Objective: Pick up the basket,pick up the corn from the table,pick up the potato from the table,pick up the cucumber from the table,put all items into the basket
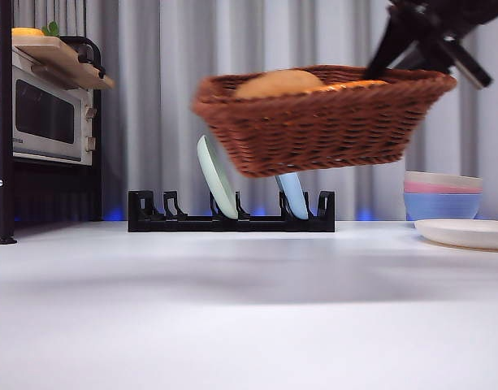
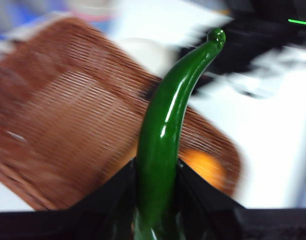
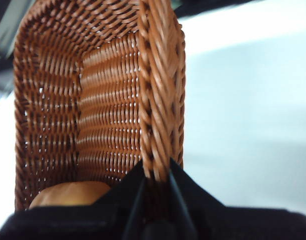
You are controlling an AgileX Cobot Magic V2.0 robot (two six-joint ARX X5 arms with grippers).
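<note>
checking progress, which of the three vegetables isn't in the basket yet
The cucumber: it is clamped in the left gripper above the basket, while the potato and corn lie inside.

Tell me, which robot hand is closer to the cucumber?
The left. The left gripper is shut on the cucumber, holding it above the basket. The right gripper clamps the basket's rim, apart from the cucumber.
</note>
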